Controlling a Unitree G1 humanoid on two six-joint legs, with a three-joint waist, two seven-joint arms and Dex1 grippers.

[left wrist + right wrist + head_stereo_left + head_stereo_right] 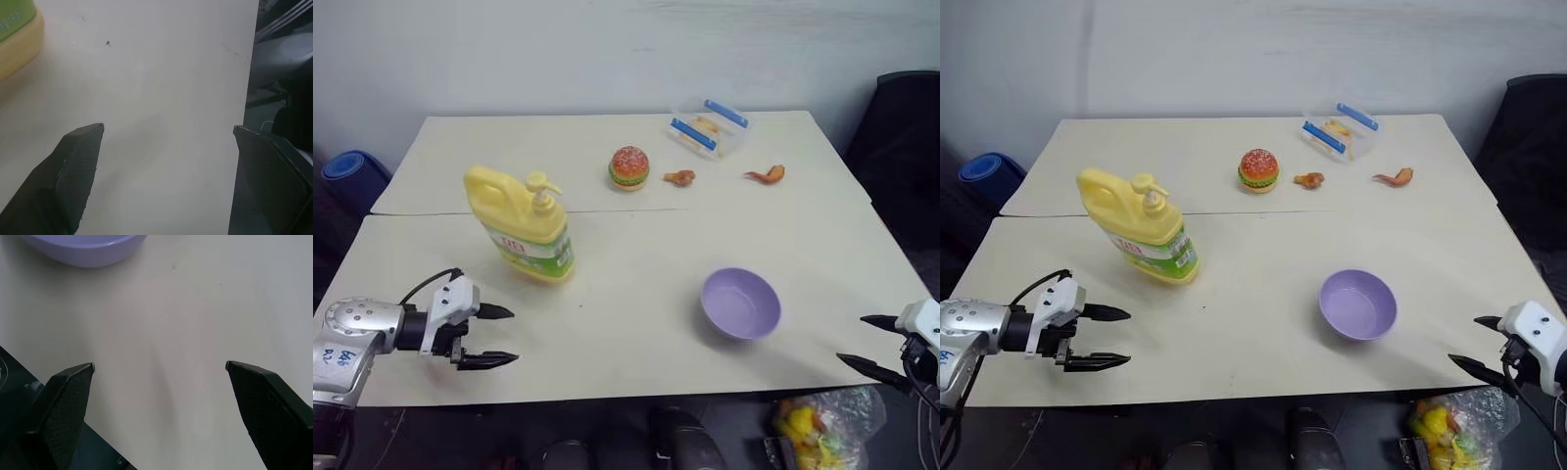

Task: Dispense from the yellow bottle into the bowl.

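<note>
While both claws, left and right, hang spread and empty at the near counter edge, bring the bowl beside the bottle, then press the pump.

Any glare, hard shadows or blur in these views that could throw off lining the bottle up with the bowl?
Left eye view: even, soft light; bottle and bowl sharp, faint shadows at their bases, no glare. Left wrist view: the left claw casts a soft shadow on the table; the bottle's corner looks soft. Right wrist view: the bowl's edge is slightly soft, table evenly lit ahead of the right claw.
</note>
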